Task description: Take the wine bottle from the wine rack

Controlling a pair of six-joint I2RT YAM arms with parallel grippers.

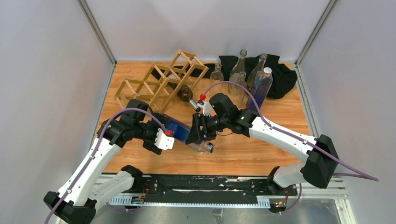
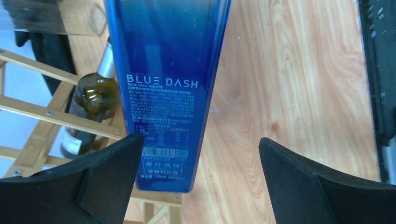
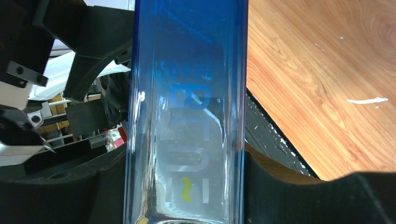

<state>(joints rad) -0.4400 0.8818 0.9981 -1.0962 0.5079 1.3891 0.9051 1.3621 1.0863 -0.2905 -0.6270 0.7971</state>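
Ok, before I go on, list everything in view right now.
wine rack: one, light wood, back left of table.
dark bottle: one, olive-green, lying in the rack.
blue bottle: one, blue, between the arms, off the rack.
clear bottles: about four, glass, standing back right.
capped bottle: one, blue-tinted, beside them.
cloth: one, black, by those bottles.
table: one, orange-brown wood.
left gripper: one, black, open near the blue bottle.
right gripper: one, black, shut on the blue bottle.
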